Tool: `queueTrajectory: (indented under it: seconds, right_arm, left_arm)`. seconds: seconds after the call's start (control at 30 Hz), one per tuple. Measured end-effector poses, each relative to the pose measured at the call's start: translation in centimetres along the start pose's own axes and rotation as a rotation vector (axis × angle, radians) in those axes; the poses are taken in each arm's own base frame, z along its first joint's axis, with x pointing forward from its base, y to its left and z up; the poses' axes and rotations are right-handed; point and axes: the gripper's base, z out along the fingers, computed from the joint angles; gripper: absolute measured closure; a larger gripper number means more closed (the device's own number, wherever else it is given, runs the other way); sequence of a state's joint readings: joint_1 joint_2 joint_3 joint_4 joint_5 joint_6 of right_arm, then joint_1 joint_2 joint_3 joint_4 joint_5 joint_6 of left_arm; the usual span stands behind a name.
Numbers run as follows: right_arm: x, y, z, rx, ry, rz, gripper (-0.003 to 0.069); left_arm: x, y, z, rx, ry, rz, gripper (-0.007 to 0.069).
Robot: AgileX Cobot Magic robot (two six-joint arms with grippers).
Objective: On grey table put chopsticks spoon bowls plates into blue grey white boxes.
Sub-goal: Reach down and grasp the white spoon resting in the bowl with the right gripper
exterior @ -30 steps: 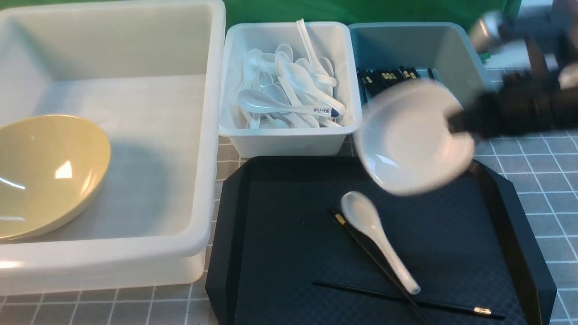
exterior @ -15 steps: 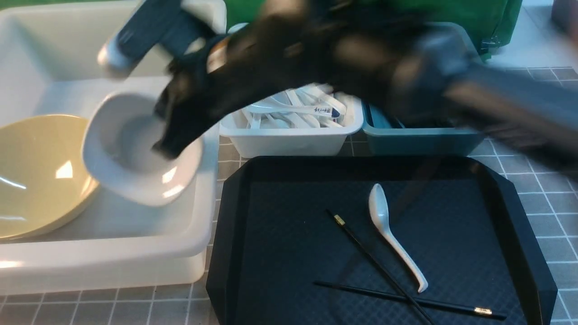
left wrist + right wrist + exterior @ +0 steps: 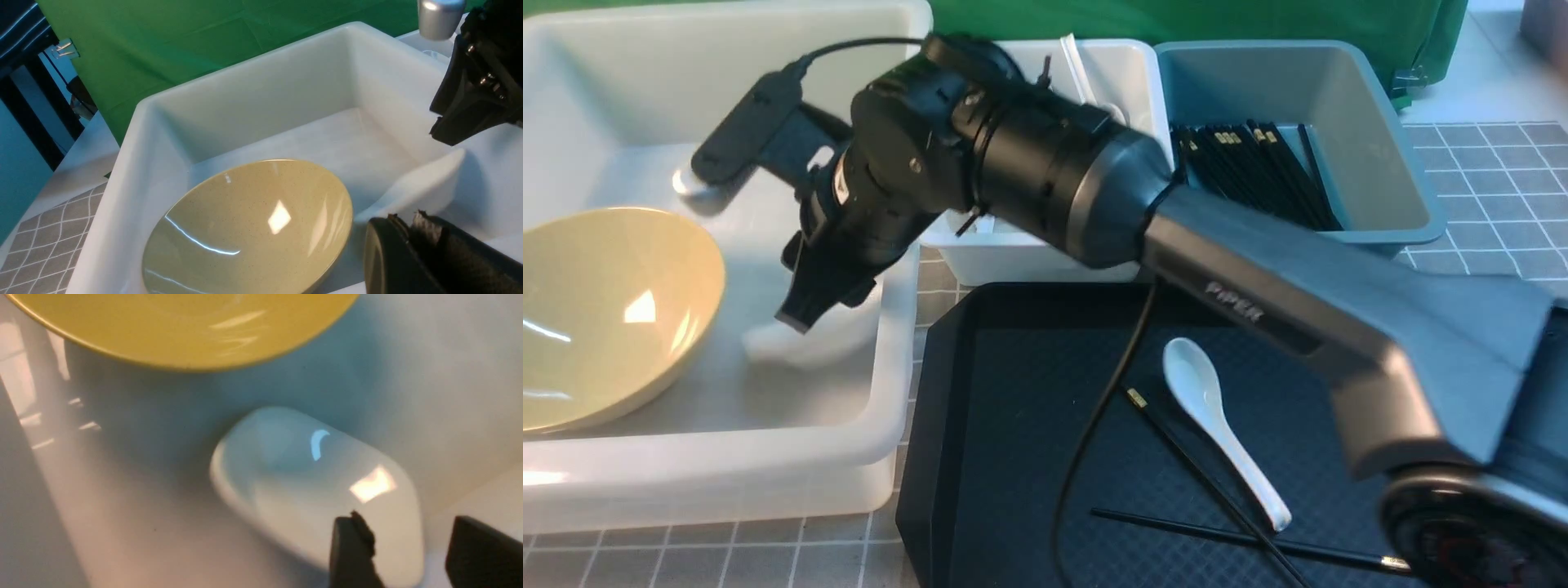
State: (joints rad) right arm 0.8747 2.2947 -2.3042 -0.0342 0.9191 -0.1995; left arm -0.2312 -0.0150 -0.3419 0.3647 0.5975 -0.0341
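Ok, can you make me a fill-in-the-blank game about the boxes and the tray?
The big bowl in the white box is ____. The chopsticks in the box at the far right are ____. The thing on the tray that is white is a ____.

Missing words: yellow; black; spoon.

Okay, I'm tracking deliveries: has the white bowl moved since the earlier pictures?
Yes. The white bowl was over the black tray; now it is inside the big white box.
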Motion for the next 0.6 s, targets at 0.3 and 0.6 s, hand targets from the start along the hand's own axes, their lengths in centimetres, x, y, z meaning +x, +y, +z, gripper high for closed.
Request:
queueTrajectory:
  seconds: [0.3,0.6]
  right_arm:
    - [3.6,-7.5,-13.9,0.158,0.106,0.195,0.016]
    - [18.9,-7.4,-8.1,0.146,0.529,0.417,0.0178]
  left_arm:
    - [0.0,0.0,0.0,0.003,0.001,-0.009,0.0601]
    - [0.0,-0.1,0.0,0.006,-0.008,-0.011,0.0601]
